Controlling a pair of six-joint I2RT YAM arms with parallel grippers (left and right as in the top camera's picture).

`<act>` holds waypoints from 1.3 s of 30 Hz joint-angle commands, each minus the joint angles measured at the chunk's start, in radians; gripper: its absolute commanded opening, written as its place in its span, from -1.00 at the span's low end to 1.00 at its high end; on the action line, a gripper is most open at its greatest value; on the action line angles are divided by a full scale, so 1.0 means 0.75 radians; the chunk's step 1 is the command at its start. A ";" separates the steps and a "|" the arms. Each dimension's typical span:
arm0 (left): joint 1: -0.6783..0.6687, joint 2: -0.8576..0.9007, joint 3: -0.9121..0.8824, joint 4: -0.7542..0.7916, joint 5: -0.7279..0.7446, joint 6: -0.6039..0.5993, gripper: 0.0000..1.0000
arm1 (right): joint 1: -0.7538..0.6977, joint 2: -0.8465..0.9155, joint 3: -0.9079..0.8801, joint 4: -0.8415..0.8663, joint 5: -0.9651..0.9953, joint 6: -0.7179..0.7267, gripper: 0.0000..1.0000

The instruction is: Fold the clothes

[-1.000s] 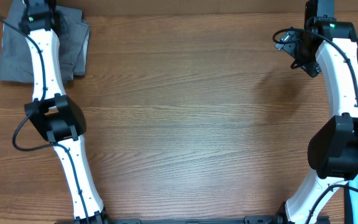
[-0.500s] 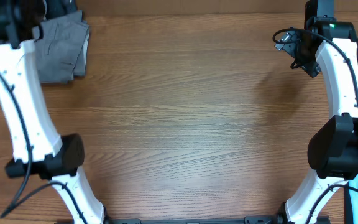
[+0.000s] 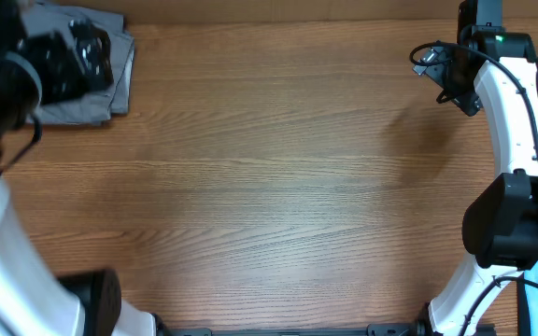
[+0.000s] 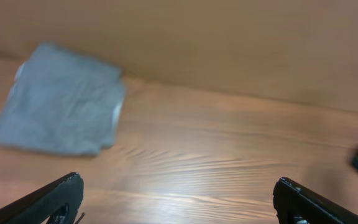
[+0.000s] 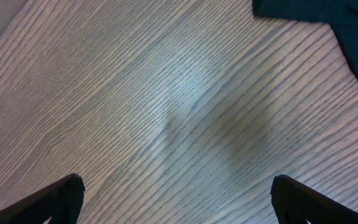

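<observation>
The grey shorts point(image 3: 77, 110) are seen folded into a compact rectangle at the far left corner of the wooden table point(image 3: 269, 187), lying flat on the wood. In the overhead view part of them is covered by the left arm point(image 3: 3, 252), which is raised close to the camera and appears blurred. From the left wrist view the shorts point(image 4: 61, 109) are shown whole, with one folded edge slightly stepped on their right side. They lie well apart from the left gripper point(image 4: 178, 196). Its two fingers point(image 4: 58, 199) are spread wide, one at each lower corner of the view, and nothing is held between them; only bare table is seen in the gap.

The right arm point(image 3: 507, 112) is placed along the right edge of the table, reaching towards the far right corner. The right gripper point(image 5: 176, 186) is likewise spread wide above bare wood, with nothing held between its fingers. In the right wrist view a dark blue-green cloth point(image 5: 328, 18) is seen at the upper right corner, lying on the table and apart from the fingers. The middle of the table is shown as plain wood grain.
</observation>
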 commanded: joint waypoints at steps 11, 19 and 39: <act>-0.047 -0.595 -0.361 -0.003 0.112 0.032 1.00 | -0.002 -0.022 0.027 0.001 -0.001 0.006 1.00; -0.047 -0.949 -0.700 -0.003 0.191 -0.020 1.00 | -0.002 -0.022 0.027 0.001 -0.001 0.006 1.00; -0.043 -1.061 -0.947 0.003 0.182 0.168 1.00 | -0.002 -0.022 0.027 0.001 0.000 0.006 1.00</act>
